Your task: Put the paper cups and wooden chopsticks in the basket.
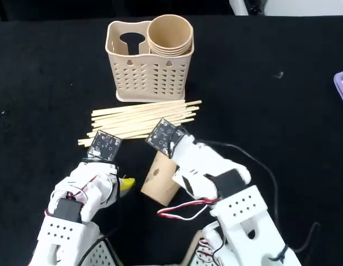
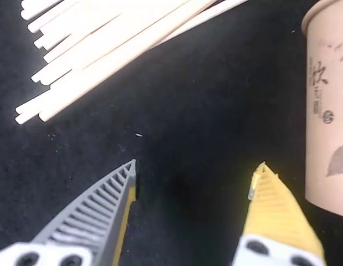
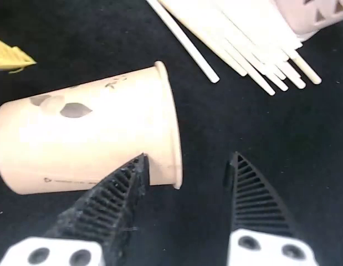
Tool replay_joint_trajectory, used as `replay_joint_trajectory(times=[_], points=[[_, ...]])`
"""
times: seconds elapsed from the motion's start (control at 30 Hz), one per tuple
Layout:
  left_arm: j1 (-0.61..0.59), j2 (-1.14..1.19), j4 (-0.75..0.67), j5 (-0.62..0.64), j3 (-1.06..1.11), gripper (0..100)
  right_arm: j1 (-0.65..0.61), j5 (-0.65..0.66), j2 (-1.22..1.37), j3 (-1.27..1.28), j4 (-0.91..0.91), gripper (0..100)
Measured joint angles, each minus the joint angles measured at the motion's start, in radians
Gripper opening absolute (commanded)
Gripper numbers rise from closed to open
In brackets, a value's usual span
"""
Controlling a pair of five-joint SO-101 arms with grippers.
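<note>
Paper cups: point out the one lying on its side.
The lone cup on the table at the right gripper; the others stand stacked upright in the basket.

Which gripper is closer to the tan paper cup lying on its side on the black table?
Right. The right gripper is open at the rim of the tan paper cup; the left gripper is open beside it, apart.

Cup (image 1: 160,178) on its side, chopsticks (image 1: 141,119) beside basket (image 1: 142,75)

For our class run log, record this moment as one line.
stacked cups in basket | loose cup lying on table | chopsticks on table | left gripper open | right gripper open at loose cup rim
</note>
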Motion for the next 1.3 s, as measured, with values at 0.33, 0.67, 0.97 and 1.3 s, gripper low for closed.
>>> replay_joint_trajectory(times=[0.33,0.67,0.97,1.3], points=[[0.0,0.0,0.0,0.0,0.0,32,-0.012,0.018,0.031,-0.002,-0.011,5.4],[0.0,0.0,0.0,0.0,0.0,32,0.044,-0.043,0.005,-0.006,-0.005,25.4],[0.0,0.0,0.0,0.0,0.0,32,0.043,-0.003,0.005,0.02,-0.006,12.5],[0.0,-0.002,-0.003,0.0,0.014,32,0.012,0.127,-0.003,0.018,-0.012,1.1]])
